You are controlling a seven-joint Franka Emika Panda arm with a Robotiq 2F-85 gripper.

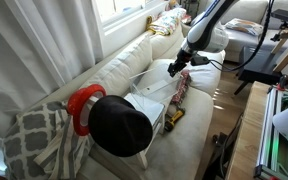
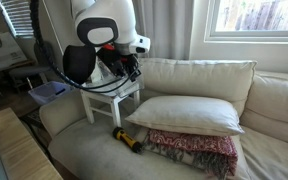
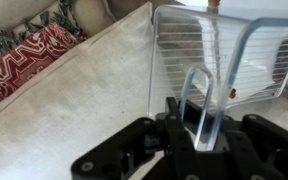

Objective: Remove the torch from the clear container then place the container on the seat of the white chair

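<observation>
My gripper (image 3: 196, 128) is shut on the edge of the clear container (image 3: 229, 45), whose thin transparent wall stands between the jaws. The container hangs tilted over the seat of the white chair (image 3: 74, 100); nothing shows inside it. In both exterior views the gripper (image 1: 180, 66) (image 2: 126, 68) is at the end of the white chair (image 1: 134, 60) (image 2: 94, 155). The torch (image 1: 174, 116) (image 2: 128, 141), yellow and black, lies on the seat cushion apart from the gripper, beside a red patterned blanket.
A red patterned blanket (image 2: 196, 152) (image 3: 24, 60) lies on the seat under a white pillow (image 2: 189, 113). A small white stand (image 2: 112, 98) stands below the gripper. A black round object with a red ring (image 1: 119, 125) blocks the near part of an exterior view.
</observation>
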